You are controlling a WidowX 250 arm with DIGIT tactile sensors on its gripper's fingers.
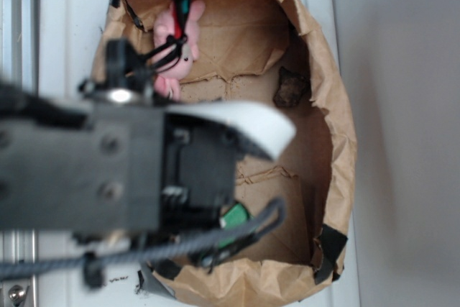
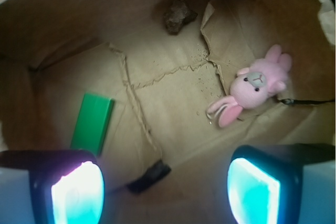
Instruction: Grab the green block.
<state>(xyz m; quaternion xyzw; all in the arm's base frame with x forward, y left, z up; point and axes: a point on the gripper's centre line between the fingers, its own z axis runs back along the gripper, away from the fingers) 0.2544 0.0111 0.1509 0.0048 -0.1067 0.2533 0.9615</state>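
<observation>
Brown paper fills almost all that we see: a low paper bag (image 1: pixel 338 106) with rolled-down walls sits on a white worktop (image 1: pixel 72 5), and everything of interest lies on its creased floor. In the wrist view, the green block (image 2: pixel 93 124) lies flat at the left of the bag floor, with its near end just above our left finger. The gripper (image 2: pixel 165 187) hangs above the bag with its two fingers (image 2: pixel 77 192) wide apart, and between them we see only bare paper and a small dark strip of tape (image 2: pixel 149 177). So the fingers hold nothing.

A pink plush bunny (image 2: pixel 251 88) lies at the right side, well apart from the block, and a small dark brown lump (image 2: pixel 177 15) sits at the far side. In the exterior view the arm hides most of the block; only a small green corner shows below it.

We judge that the task is at its beginning stage. The approach over the bag is done, but the block is not yet between the fingers. What is left, in our opinion, is to shift to the left, come down around the slab, close on it and lift.
</observation>
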